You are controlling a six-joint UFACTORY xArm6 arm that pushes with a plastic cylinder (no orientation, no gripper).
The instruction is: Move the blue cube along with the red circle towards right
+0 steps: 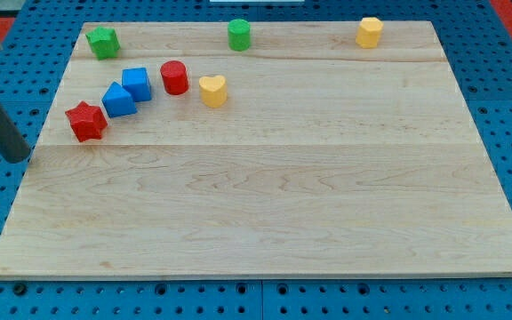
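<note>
The blue cube (137, 83) sits on the wooden board (265, 196) at the upper left. The red circle (174, 77) stands just to its right, a small gap between them. My tip (18, 157) is at the board's left edge, well to the left of and below both blocks, touching none. The dark rod rises from it towards the view's top left corner.
A second blue block (118, 100) touches the cube's lower left, and a red star (86, 121) lies next to that. A yellow heart (212, 90) sits right of the red circle. A green star (103, 42), green cylinder (239, 34) and yellow hexagon (369, 32) line the top edge.
</note>
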